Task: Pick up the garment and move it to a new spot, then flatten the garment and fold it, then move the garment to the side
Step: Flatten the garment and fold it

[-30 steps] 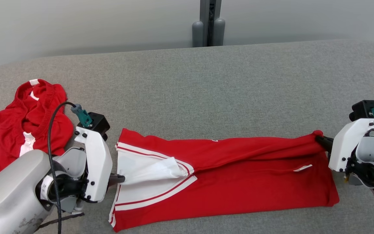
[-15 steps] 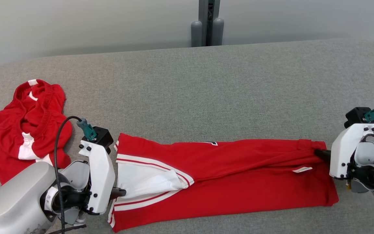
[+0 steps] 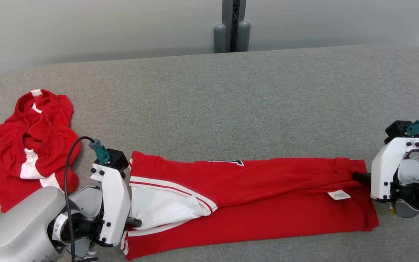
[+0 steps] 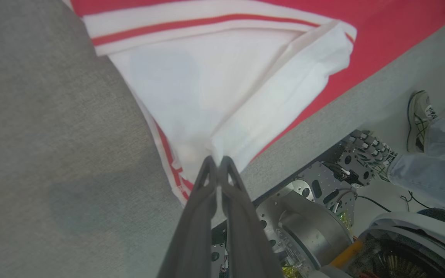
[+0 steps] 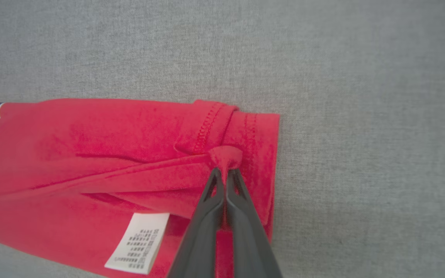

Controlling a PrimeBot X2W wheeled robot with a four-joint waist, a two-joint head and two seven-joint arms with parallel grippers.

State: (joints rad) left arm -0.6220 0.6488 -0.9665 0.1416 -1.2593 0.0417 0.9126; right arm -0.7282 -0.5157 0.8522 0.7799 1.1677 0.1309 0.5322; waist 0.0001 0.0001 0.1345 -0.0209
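Stretching sideways across the near part of the grey fabric-covered table, a long red garment with a white panel and red-and-white stripes is seen laid out in a narrow lengthwise fold. Its white-panelled end is turned toward the robot's left and its plain red end toward the right.

The left gripper is closed on the white cloth at the near corner of the left end. In the left wrist view its two dark fingers are pressed together, with a pinch of white fabric caught at the tips.

The right gripper is likewise clamped shut, on a small bunch of red fabric at the right end. In the right wrist view the tips are seen meeting around a red tuck just beside the stitched hem. A white printed care label is lying on the red cloth near that grip.

A crumpled red-and-white garment is lying at the far left of the table, apart from the stretched one. A person's pale shoe is visible on the floor beyond the table edge.
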